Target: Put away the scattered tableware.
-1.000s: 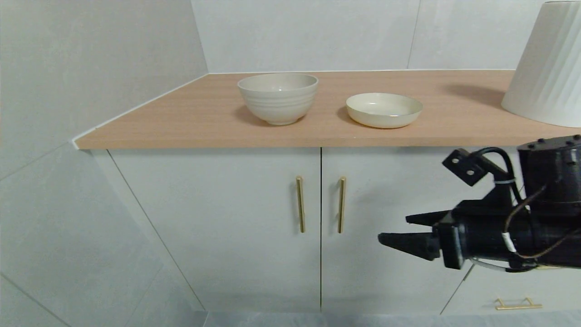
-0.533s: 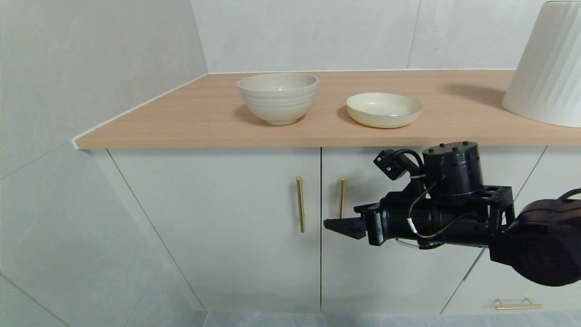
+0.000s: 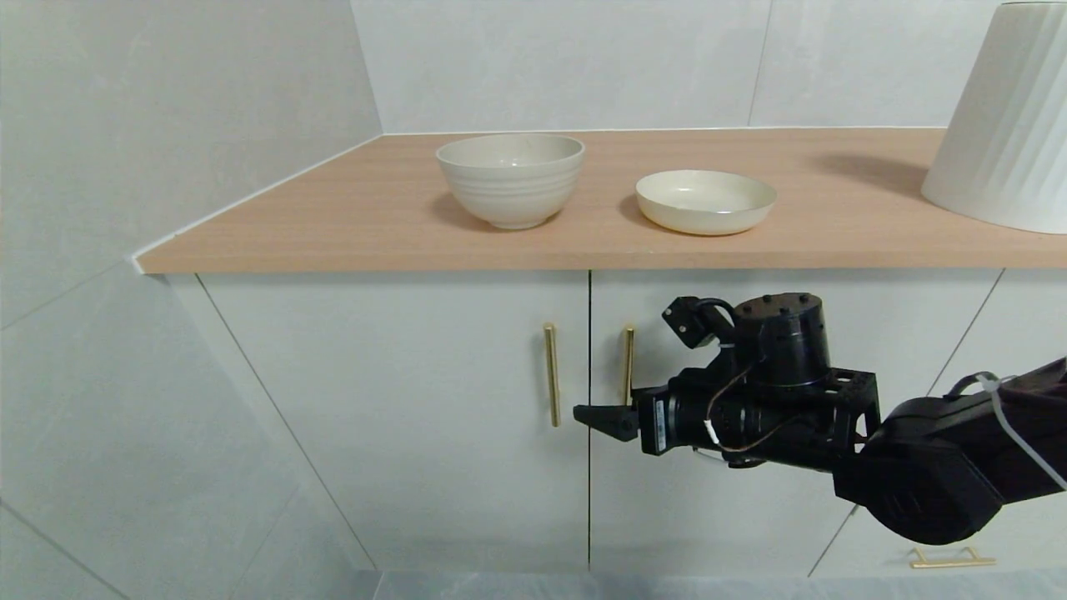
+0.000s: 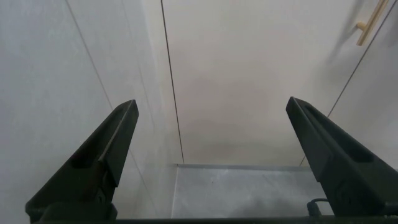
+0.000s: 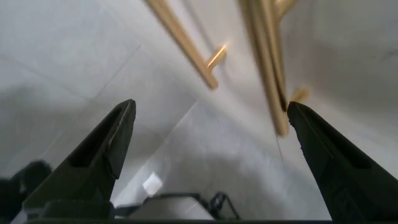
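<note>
A deep cream bowl [image 3: 510, 179] and a shallow cream dish [image 3: 705, 201] stand side by side on the wooden countertop [image 3: 375, 233]. Below the counter, my right gripper [image 3: 596, 414] is held level in front of the two cabinet doors, its tips at the seam between the two gold handles [image 3: 551, 375] [image 3: 627, 367]. The right wrist view has the right gripper [image 5: 210, 107] open, with both gold handles [image 5: 186, 43] [image 5: 267, 62] close ahead of it and nothing between the fingers. My left gripper [image 4: 211, 104] is open and empty, facing a cabinet panel and the floor.
A large white ribbed shade [image 3: 1000, 117] stands on the counter at the far right. A tiled wall closes the left side. A small gold drawer handle [image 3: 950, 557] sits low on the right. A gold handle [image 4: 370, 25] lies off to one side of the left gripper.
My right arm has swung left across the cabinet front, bringing its gripper from the right door to the seam between the two handles. The bowl and the dish have not moved.
</note>
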`<state>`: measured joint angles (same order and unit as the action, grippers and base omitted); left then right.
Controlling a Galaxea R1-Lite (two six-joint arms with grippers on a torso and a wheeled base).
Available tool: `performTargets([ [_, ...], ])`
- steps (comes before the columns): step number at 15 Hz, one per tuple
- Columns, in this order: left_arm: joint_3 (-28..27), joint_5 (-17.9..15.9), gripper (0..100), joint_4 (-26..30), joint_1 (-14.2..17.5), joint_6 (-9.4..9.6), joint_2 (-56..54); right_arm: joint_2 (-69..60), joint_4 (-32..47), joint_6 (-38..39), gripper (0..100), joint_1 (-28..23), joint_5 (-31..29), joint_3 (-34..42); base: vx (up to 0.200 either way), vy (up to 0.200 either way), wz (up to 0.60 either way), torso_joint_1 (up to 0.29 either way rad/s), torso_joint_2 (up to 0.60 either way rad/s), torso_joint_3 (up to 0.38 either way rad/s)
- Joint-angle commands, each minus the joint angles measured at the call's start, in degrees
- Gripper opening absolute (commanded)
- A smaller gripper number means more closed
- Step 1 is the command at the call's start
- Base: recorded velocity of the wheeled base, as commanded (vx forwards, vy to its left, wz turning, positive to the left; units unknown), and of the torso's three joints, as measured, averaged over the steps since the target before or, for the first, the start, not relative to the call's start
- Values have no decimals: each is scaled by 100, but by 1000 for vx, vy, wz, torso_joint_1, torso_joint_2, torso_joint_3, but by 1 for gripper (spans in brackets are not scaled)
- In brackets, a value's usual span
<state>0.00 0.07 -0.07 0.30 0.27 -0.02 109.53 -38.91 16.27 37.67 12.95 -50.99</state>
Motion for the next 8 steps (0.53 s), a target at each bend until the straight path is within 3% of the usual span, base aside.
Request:
performTargets([
  [1,0,1,100,-1,5,0,2,165,-178,7,100,39,-55,-7,0,0,0,0,0,0],
  [8,0,1,100,-1,5,0,2,270,-776,218,100,250,-301,160,0,0,0,0,0,0],
])
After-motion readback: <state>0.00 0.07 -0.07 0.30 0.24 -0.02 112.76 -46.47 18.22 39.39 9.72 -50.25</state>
